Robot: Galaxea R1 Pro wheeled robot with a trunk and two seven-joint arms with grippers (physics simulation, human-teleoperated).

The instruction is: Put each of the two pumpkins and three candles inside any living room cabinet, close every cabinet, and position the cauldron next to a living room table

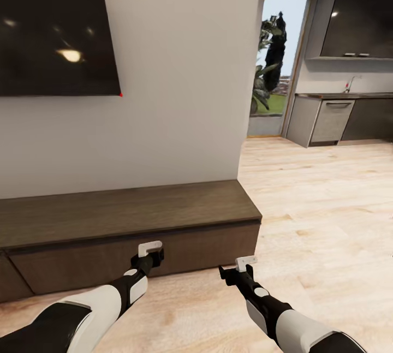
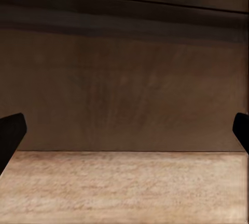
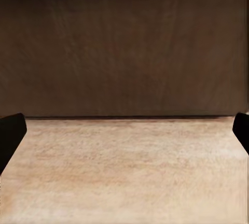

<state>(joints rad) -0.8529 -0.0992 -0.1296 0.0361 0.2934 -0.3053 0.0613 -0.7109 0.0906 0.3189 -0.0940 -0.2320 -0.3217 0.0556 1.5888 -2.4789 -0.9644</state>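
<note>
Both pincers spread wide, empty. Left gripper (image 1: pixel 154 255) sits right at the cabinet (image 1: pixel 164 244) drawer front, right gripper (image 1: pixel 236 272) just short of it. Risk: the flush front gives no grip, fingers may slip or ram. Beyond: wood floor (image 1: pixel 316 200), TV (image 1: pixel 54 25), kitchen units (image 1: pixel 333 121).
</note>
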